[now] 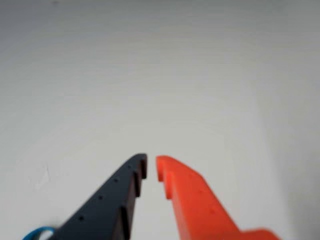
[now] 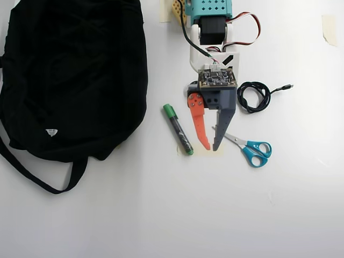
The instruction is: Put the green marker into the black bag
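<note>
White tabletop (image 2: 161,215) under my overhead feed, arm reaching down from twelve o'clock.

I see the gripper (image 2: 212,148) hanging empty, its orange and dark fingers nearly together with only a slim gap at the tips, which the wrist view (image 1: 151,165) confirms over bare table. At nine o'clock of it, just beside the orange finger, lies the green marker (image 2: 179,129), cap toward eleven. Farther out at nine to ten sprawls the black bag (image 2: 75,75). Blue-handled scissors (image 2: 252,149) sit at three, a coiled cable (image 2: 253,97) at one.
</note>
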